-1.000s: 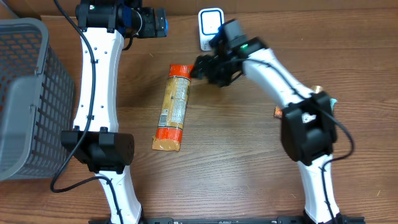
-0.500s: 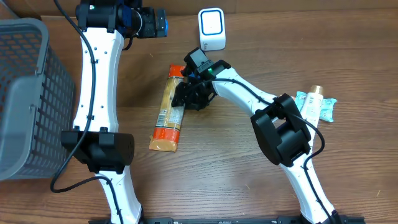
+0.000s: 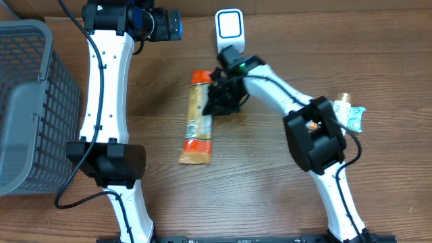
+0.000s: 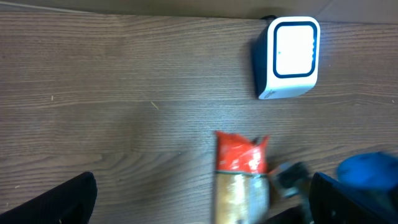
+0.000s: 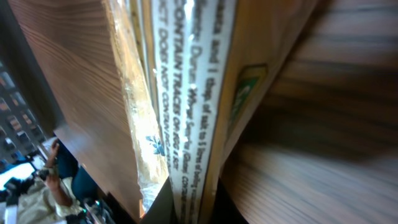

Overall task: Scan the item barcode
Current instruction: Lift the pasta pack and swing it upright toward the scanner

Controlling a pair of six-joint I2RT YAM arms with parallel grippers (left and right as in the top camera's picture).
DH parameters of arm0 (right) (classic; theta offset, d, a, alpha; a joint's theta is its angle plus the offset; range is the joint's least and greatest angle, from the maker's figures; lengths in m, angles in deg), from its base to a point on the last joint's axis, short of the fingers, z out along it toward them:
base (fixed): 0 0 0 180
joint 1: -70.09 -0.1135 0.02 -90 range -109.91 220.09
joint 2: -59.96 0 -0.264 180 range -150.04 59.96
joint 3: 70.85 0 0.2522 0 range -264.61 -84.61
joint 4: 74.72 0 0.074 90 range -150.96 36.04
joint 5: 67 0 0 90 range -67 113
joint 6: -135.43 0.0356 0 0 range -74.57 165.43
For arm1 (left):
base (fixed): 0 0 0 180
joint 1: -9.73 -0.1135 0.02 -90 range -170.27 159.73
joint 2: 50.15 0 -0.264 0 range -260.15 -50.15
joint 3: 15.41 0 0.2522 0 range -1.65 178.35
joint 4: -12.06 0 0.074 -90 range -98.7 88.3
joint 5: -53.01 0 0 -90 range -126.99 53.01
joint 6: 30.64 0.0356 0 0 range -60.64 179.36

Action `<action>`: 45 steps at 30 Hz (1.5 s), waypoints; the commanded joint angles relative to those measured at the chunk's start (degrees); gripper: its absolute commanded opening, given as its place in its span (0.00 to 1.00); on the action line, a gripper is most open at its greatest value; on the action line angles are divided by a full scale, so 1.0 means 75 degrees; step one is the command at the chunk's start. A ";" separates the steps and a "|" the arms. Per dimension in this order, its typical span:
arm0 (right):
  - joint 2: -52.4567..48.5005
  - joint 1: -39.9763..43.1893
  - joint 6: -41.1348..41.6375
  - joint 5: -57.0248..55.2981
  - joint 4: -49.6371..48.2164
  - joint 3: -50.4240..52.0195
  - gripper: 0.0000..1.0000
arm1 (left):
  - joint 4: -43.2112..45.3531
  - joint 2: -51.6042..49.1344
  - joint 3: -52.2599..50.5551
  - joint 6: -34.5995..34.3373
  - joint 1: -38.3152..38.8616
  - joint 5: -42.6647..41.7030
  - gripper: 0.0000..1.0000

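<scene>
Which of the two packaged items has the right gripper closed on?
The long orange-ended package mid-table, pinched along its edge; the teal packet lies apart at the right.

Setting: robot lab bench, laid out as mock shop checkout.
Surface: wood-grain desk (image 3: pixel 256 202); left arm (image 3: pixel 108 74) & right arm (image 3: pixel 277 73) based at near edge.
Checkout gear: white barcode scanner (image 3: pixel 229 28), blue-rimmed window, far edge.
Goods: printed snack pack (image 3: pixel 198 128) mid-desk; small pkg'd item (image 3: pixel 349 116) at right.
Bin: grey mesh basket (image 3: pixel 27 101) at left.
</scene>
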 commanded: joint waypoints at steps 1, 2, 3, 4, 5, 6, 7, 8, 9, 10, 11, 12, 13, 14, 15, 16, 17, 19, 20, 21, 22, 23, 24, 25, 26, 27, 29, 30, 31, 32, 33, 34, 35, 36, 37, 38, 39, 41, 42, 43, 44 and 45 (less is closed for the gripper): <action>-0.0035 0.0673 -0.1376 0.0402 0.0192 -0.0434 0.10 | 0.0012 -0.0009 0.0029 0.0087 0.0006 0.0026 1.00; -0.0035 0.0796 -0.1405 0.0536 0.0213 -0.0434 0.20 | 0.0012 -0.0009 0.0029 0.0087 0.0006 0.0026 1.00; -0.0035 0.0874 -0.1405 0.0621 0.0233 -0.0434 0.28 | 0.0012 -0.0009 0.0029 0.0087 0.0006 0.0023 1.00; -0.0038 0.0956 -0.1399 0.0635 0.0294 -0.0431 0.32 | 0.0012 -0.0009 0.0029 0.0087 0.0006 0.0026 1.00; -0.0038 0.1011 -0.1402 0.0621 0.0396 -0.0431 0.42 | 0.0012 -0.0009 0.0029 0.0087 0.0006 0.0026 1.00; -0.0038 0.1032 -0.1399 0.0621 0.0463 -0.0431 0.48 | 0.0012 -0.0009 0.0029 0.0087 0.0006 0.0023 1.00; -0.0038 0.1029 -0.1396 0.0621 0.0560 -0.0431 0.55 | 0.0012 -0.0009 0.0029 0.0087 0.0006 0.0026 1.00; -0.0044 0.1029 -0.1396 0.0609 0.0662 -0.0425 0.61 | 0.0012 -0.0009 0.0029 0.0087 0.0006 0.0026 1.00; -0.0052 0.1011 -0.1361 0.0612 0.0737 -0.0382 0.67 | 0.0012 -0.0009 0.0032 0.0087 0.0006 0.0026 1.00; -0.0052 0.0979 -0.1265 0.0615 0.0769 -0.0315 0.69 | 0.0012 -0.0009 0.0029 0.0087 0.0006 0.0026 1.00; -0.0067 0.0924 -0.1093 0.0615 0.0769 -0.0201 0.70 | 0.0012 -0.0009 0.0029 0.0087 0.0006 0.0026 1.00; -0.0085 0.0866 -0.0970 0.0618 0.0758 -0.0102 0.70 | 0.0012 -0.0009 0.0032 0.0087 0.0006 0.0026 1.00; -0.0099 0.0752 -0.0679 0.0612 0.0627 0.0125 0.71 | 0.0012 -0.0009 0.0032 0.0087 0.0006 0.0026 1.00; -0.0105 0.0679 -0.0446 0.0612 0.0391 0.0350 0.71 | 0.0012 -0.0009 0.0029 0.0087 0.0006 0.0023 1.00; -0.0105 0.0609 -0.0175 0.0612 0.0137 0.0548 0.72 | 0.0012 -0.0009 0.0029 0.0087 0.0006 0.0026 1.00; -0.0105 0.0542 0.0163 0.0606 -0.0169 0.0758 0.71 | 0.0012 -0.0009 0.0029 0.0087 0.0006 0.0026 1.00; -0.0105 0.0487 0.0522 0.0586 -0.0490 0.0970 0.71 | 0.0012 -0.0009 0.0029 0.0087 0.0006 0.0026 1.00; -0.0105 0.0423 0.1384 0.0408 -0.1128 0.1416 0.66 | 0.0012 -0.0009 0.0029 0.0087 0.0006 0.0026 1.00; -0.0105 0.0420 0.1644 0.0382 -0.1311 0.1574 0.60 | 0.0012 -0.0009 0.0029 0.0087 0.0006 0.0026 1.00; -0.0105 0.0425 0.1766 0.0391 -0.1422 0.1679 0.53 | 0.0012 -0.0009 0.0029 0.0087 0.0006 0.0023 1.00; -0.0105 0.0458 0.1886 0.0391 -0.1475 0.1740 0.46 | 0.0012 -0.0009 0.0032 0.0087 0.0006 0.0026 1.00; -0.0105 0.0580 0.1915 0.0391 -0.1478 0.1760 0.31 | 0.0012 -0.0009 0.0029 0.0087 0.0006 0.0023 1.00; -0.0105 0.0618 0.1953 0.0388 -0.1483 0.1760 0.29 | 0.0012 -0.0009 0.0029 0.0087 0.0006 0.0026 1.00; -0.0105 0.0647 0.2034 0.0388 -0.1483 0.1760 0.28 | 0.0012 -0.0009 0.0029 0.0087 0.0006 0.0026 1.00; -0.0105 0.0662 0.2034 0.0388 -0.1483 0.1760 0.28 | 0.0012 -0.0009 0.0032 0.0087 0.0006 0.0026 1.00; -0.0105 0.0664 0.2034 0.0388 -0.1483 0.1760 0.28 | 0.0015 -0.0009 0.0029 0.0087 0.0006 0.0026 1.00; -0.0105 0.0664 0.2034 0.0391 -0.1524 0.1760 0.40 | 0.0012 -0.0009 0.0029 0.0087 0.0006 0.0026 1.00; -0.0105 0.0664 0.2049 0.0391 -0.1594 0.1757 0.45 | 0.0012 -0.0009 0.0029 0.0087 0.0006 0.0026 1.00; -0.0105 0.0664 0.2057 0.0393 -0.1728 0.1757 0.49 | 0.0012 -0.0009 0.0032 0.0087 0.0006 0.0023 1.00; -0.0105 0.0664 0.2087 0.0391 -0.1886 0.1757 0.54 | 0.0012 -0.0009 0.0029 0.0087 0.0006 0.0026 1.00; -0.0105 0.0664 0.2116 0.0391 -0.2005 0.1757 0.56 | 0.0012 -0.0009 0.0029 0.0087 0.0006 0.0026 1.00; -0.0105 0.0664 0.2171 0.0385 -0.2168 0.1757 0.59 | 0.0012 -0.0009 0.0029 0.0087 0.0006 0.0026 1.00; -0.0105 0.0664 0.2203 0.0364 -0.2294 0.1757 0.60 | 0.0012 -0.0009 0.0029 0.0087 0.0006 0.0026 1.00; -0.0105 0.0664 0.2320 0.0122 -0.2372 0.1757 0.62 | 0.0012 -0.0009 0.0029 0.0087 0.0006 0.0026 1.00; -0.0105 0.0664 0.2387 -0.0102 -0.2369 0.1757 0.63 | 0.0012 -0.0009 0.0029 0.0087 0.0006 0.0026 1.00; -0.0105 0.0644 0.2492 -0.0347 -0.2361 0.1757 0.64 | 0.0012 -0.0009 0.0029 0.0087 0.0006 0.0026 1.00; -0.0105 0.0612 0.2594 -0.0612 -0.2361 0.1763 0.64 | 0.0012 -0.0009 0.0029 0.0087 0.0006 0.0023 1.00; -0.0105 0.0548 0.2801 -0.1026 -0.2378 0.1766 0.62 | 0.0012 -0.0009 0.0029 0.0087 0.0006 0.0023 1.00; -0.0105 0.0495 0.2885 -0.1241 -0.2407 0.1766 0.54 | 0.0012 -0.0009 0.0029 0.0087 0.0006 0.0026 1.00; -0.0105 0.0463 0.2879 -0.1285 -0.2454 0.1766 0.46 | 0.0012 -0.0009 0.0029 0.0087 0.0006 0.0026 1.00; -0.0105 0.0417 0.2873 -0.1279 -0.2474 0.1766 0.32 | 0.0012 -0.0009 0.0029 0.0087 0.0006 0.0026 1.00; -0.0105 0.0408 0.2873 -0.1274 -0.2468 0.1766 0.20 | 0.0012 -0.0009 0.0032 0.0087 0.0006 0.0026 1.00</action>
